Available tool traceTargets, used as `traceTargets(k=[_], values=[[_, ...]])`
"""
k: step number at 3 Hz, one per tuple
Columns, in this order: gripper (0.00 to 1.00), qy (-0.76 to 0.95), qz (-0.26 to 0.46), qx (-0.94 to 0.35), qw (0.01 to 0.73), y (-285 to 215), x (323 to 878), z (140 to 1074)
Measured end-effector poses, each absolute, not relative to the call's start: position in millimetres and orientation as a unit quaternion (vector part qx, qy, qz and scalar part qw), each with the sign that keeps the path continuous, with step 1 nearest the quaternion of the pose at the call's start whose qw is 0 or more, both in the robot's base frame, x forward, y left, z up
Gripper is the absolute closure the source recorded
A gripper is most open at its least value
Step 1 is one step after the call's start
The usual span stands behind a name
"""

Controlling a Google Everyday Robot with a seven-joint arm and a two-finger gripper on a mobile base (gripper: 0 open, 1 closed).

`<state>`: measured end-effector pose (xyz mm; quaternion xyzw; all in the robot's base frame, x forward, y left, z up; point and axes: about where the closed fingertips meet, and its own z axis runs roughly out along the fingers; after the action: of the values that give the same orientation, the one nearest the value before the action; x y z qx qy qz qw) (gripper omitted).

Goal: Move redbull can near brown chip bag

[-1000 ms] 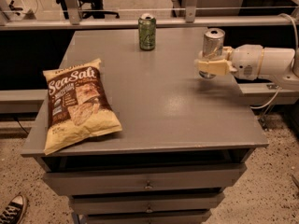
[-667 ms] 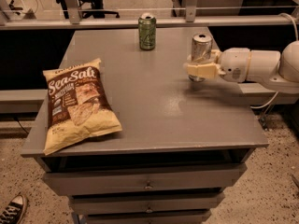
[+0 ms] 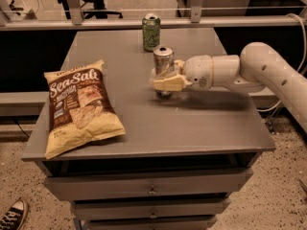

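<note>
We find the gripper (image 3: pixel 166 83) clamped on the redbull can (image 3: pixel 163 59) at table (image 3: pixel 201 123) centre. The brown chip bag (image 3: pixel 79 107) lies at eight o'clock. We advise carrying the can upright and low, stopping just beside the bag.

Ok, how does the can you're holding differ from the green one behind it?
The redbull can is silver and taller; the green can is green and shorter. The redbull can is clamped in the gripper mid-surface; the green can stands free at the far edge of the table. Both are upright with silver tops.
</note>
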<state>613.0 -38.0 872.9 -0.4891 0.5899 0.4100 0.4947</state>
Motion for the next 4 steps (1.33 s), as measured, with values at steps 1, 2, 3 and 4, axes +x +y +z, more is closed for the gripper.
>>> traceTargets(k=[1,2,3,4], values=[[1.0,0.563,0.437,-0.514,0.477,6,600,873],[1.0,0.537,0.472,-0.518,0.469,37,587,874],[0.85,0.517,0.51,-0.513,0.457,61,574,873],[0.62,0.506,0.531,-0.514,0.445,73,563,872]])
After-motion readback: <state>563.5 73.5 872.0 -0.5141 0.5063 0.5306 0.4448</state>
